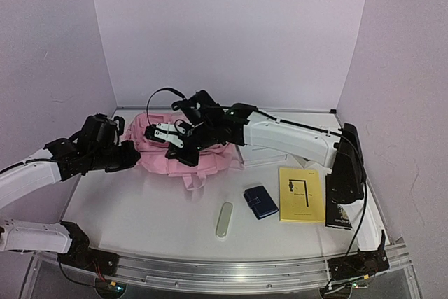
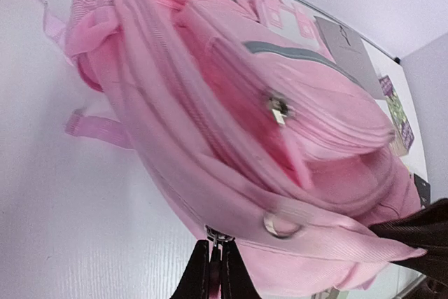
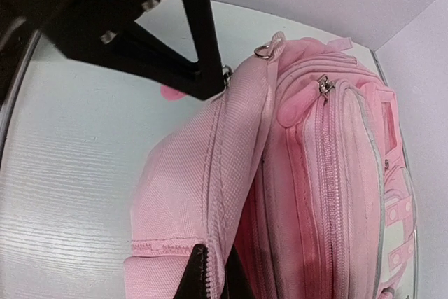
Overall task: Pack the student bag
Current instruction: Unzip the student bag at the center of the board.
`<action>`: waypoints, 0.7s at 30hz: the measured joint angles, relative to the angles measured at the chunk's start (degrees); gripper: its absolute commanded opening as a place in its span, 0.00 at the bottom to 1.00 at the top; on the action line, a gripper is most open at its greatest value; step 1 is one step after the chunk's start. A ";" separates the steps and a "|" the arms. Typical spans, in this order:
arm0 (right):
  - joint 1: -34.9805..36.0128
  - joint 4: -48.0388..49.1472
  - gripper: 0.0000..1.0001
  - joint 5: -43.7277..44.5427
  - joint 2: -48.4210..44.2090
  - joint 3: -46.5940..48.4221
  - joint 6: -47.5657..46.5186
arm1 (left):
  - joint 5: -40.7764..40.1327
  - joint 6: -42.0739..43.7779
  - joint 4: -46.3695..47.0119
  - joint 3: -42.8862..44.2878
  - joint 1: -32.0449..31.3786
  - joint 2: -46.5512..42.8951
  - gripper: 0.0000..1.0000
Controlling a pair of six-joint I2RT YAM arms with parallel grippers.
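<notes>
Left pincer (image 2: 215, 250) pinches the zip pull (image 2: 217, 234) at the edge of the student bag (image 2: 231, 103). Right pincer (image 3: 210, 264) nips shut on its zip seam. Bare counter (image 1: 140, 208) lies in front.

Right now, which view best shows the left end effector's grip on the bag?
Left wrist: left end effector pinches the student bag's zip pull close up. Right wrist shows it distant; top external hides contact.

The student bag (image 1: 150, 159) lies behind the case (image 1: 224, 220), wallet (image 1: 260, 202) and booklet (image 1: 301, 194).
</notes>
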 measured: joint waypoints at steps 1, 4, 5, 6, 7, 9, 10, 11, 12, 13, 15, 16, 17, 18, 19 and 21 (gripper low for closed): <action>-0.03 -0.10 0.00 -0.06 -0.30 0.00 -0.11 | -0.42 -0.59 -0.15 -0.02 0.78 0.00 0.00; -0.06 -0.87 0.00 -0.42 -1.41 0.00 -0.19 | -1.05 -2.01 0.01 -0.77 3.95 -0.28 0.00; -0.07 -1.34 0.00 -0.67 -1.81 0.00 -0.20 | -1.03 -2.46 0.16 -1.10 5.11 -0.39 0.00; -0.07 -1.81 0.00 -0.89 -2.19 -0.01 -0.22 | -0.98 -2.73 0.28 -1.32 6.14 -0.45 0.00; -0.06 -2.22 0.00 -1.06 -2.56 -0.03 -0.28 | -0.96 -2.89 0.32 -1.47 7.06 -0.46 0.00; -0.08 -3.16 0.00 -1.29 -3.36 -0.03 -0.65 | -0.93 -3.18 0.32 -1.73 8.81 -0.44 0.00; -0.15 -3.56 0.00 -1.38 -3.71 -0.03 -0.92 | -0.93 -3.55 0.32 -1.77 9.60 -0.36 0.00; -0.21 -3.85 0.00 -1.52 -3.98 -0.03 -1.14 | -0.95 -3.93 0.32 -1.79 10.25 -0.27 0.00; -0.32 -4.14 0.00 -1.73 -4.26 -0.03 -1.37 | -0.94 -4.18 0.35 -1.81 11.00 -0.10 0.00; -0.44 -4.40 0.00 -1.98 -4.44 -0.03 -1.53 | -0.89 -4.49 0.40 -1.83 11.76 0.05 0.00; -0.77 -4.69 0.00 -2.54 -4.72 -0.07 -1.67 | -0.13 -5.11 0.74 -1.93 13.49 0.35 0.00; -0.98 -4.74 0.00 -2.85 -4.81 -0.18 -1.69 | 0.54 -5.42 1.14 -2.04 14.63 0.60 0.00; -1.19 -4.73 0.00 -3.13 -4.91 -0.34 -1.79 | 1.28 -5.66 1.62 -2.19 15.86 0.94 0.00; -1.37 -4.77 0.00 -3.34 -5.05 -0.51 -1.98 | 2.03 -5.83 1.93 -2.33 16.95 1.34 0.00; -1.56 -4.80 0.00 -3.52 -5.19 -0.72 -2.15 | 2.66 -6.02 2.24 -2.45 18.01 1.78 0.00; -1.89 -4.83 0.00 -3.69 -5.40 -1.13 -2.64 | 3.63 -6.50 2.49 -2.65 19.87 2.90 0.00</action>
